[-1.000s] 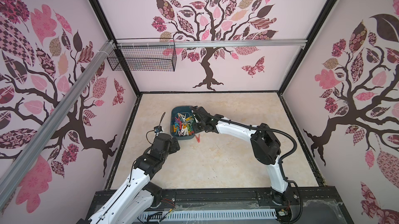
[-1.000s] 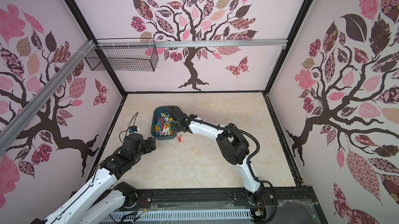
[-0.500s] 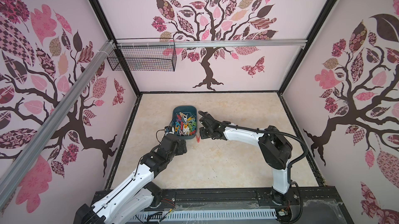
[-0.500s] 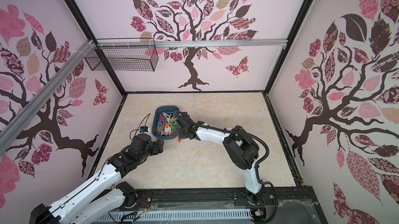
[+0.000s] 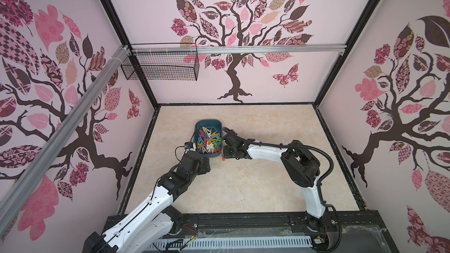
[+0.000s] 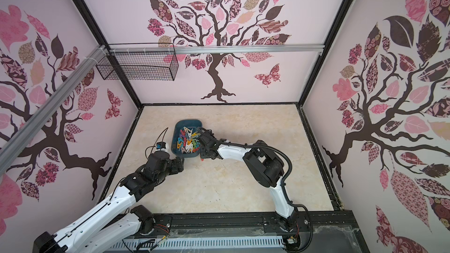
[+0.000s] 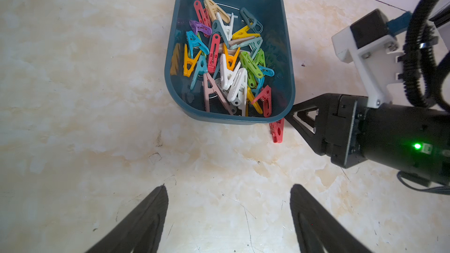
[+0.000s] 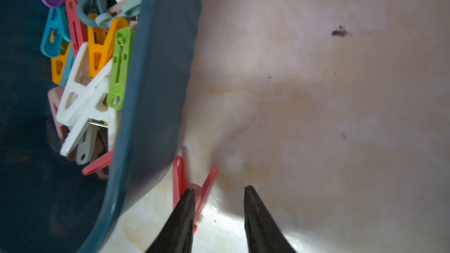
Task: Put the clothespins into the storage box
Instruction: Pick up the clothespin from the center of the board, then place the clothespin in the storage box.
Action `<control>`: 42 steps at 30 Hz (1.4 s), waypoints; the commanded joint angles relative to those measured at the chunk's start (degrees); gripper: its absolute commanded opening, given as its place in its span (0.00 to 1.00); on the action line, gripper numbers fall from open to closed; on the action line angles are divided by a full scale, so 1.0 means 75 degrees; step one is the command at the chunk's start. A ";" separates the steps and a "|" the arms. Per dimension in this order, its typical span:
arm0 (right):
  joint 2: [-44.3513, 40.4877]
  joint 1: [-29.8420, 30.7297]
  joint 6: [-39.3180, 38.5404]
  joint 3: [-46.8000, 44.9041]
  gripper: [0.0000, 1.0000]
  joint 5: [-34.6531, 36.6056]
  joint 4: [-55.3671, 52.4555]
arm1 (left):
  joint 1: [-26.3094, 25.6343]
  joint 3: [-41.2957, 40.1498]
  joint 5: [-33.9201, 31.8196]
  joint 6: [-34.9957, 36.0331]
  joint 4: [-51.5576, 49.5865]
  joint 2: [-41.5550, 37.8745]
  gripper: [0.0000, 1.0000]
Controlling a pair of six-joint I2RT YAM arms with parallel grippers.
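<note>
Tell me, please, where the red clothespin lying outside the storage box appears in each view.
In a top view: red clothespin on the table at the storage box's near corner.
In a top view: the same spot.
Left wrist: just outside that rounded corner's rim.
Right wrist: beside the box wall, partly under one of the fingers, at.
Shared landmark: the storage box's rounded corner.

Storage box [image 5: 208,122] holding clothespins [image 5: 209,140], red clothespin [image 5: 222,158] just beside it
</note>
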 commanded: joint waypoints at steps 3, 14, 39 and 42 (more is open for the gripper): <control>0.0515 0.0020 0.0212 0.0334 0.36 -0.0106 -0.0021 | -0.0020 -0.0099 -0.0113 -0.0051 0.0107 -0.0141 0.83; 0.0884 0.0026 0.0222 0.0596 0.33 0.0008 -0.0109 | -0.0016 -0.0108 -0.0076 -0.0057 0.0185 -0.0105 0.83; -0.1733 0.0087 -0.1178 -0.0214 0.09 0.0011 -0.0632 | -0.0019 0.0112 -0.0502 0.0044 0.0067 -0.0104 0.83; -0.1395 0.0084 -0.1117 0.0327 0.09 -0.0167 -0.0392 | -0.0010 0.0118 -0.0615 0.0015 0.0064 -0.0104 0.83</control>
